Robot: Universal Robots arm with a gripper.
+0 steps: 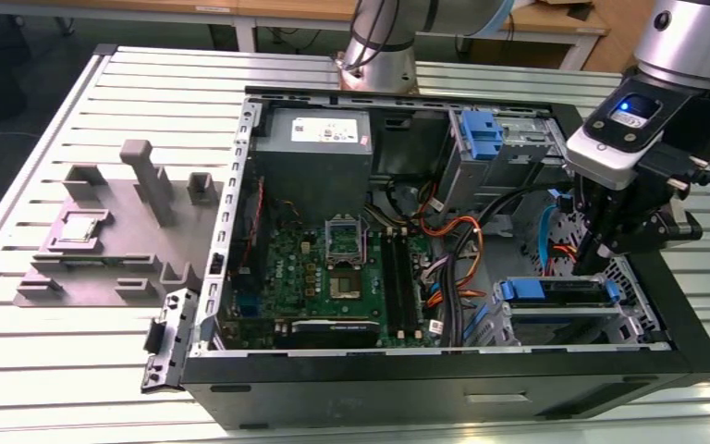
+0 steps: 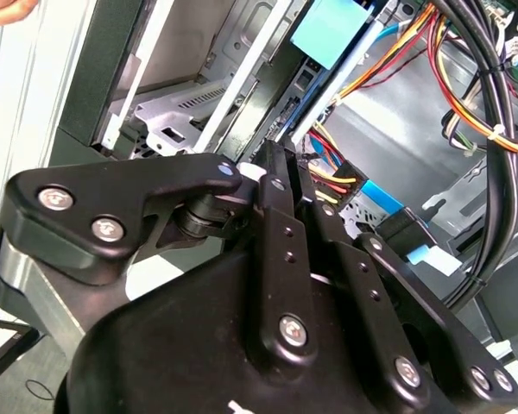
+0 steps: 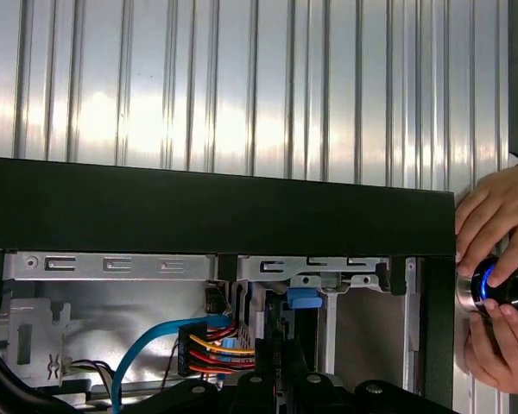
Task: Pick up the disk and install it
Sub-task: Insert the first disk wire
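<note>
The disk, a silver drive in a blue plastic carrier, stands on edge in the drive bay at the front corner of the open computer case, on the exterior view's right. My gripper hangs inside the case just above and behind the disk, close to the side wall. Its black fingers lie side by side, shut, with nothing between them. In the first wrist view the gripper points at the bay's metal rails, with a blue tab just ahead of it.
A second blue carrier sits in the upper bay. Orange, red and blue cables cross between the motherboard and the bays. A grey fixture stands on the slatted table. A person's hand holds a blue-lit button outside the case.
</note>
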